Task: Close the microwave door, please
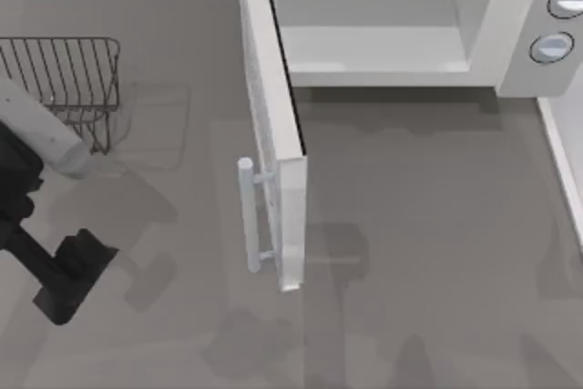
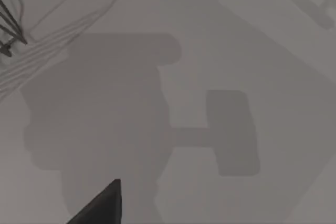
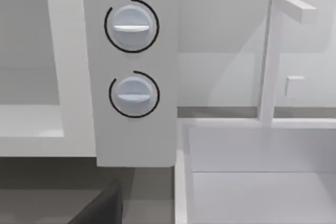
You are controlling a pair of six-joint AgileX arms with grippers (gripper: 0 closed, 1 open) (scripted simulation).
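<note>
Microwave door (image 1: 290, 198): stands wide open, swung out from the microwave (image 1: 510, 34) toward the tabletop's (image 1: 428, 252) front. Closing not begun. Left pincer (image 1: 77, 266): low at left, well apart from door; finger state cannot be told.

A wire rack (image 1: 68, 84) stands on the grey table (image 1: 428, 252), far left.

the top view looks down at a slant on the table (image 1: 410, 252) and the microwave (image 1: 392, 15). the left wrist view looks down at the bare table from near. the right wrist view faces the microwave front from near; both it and the top view show the knobs (image 3: 131, 28).
</note>
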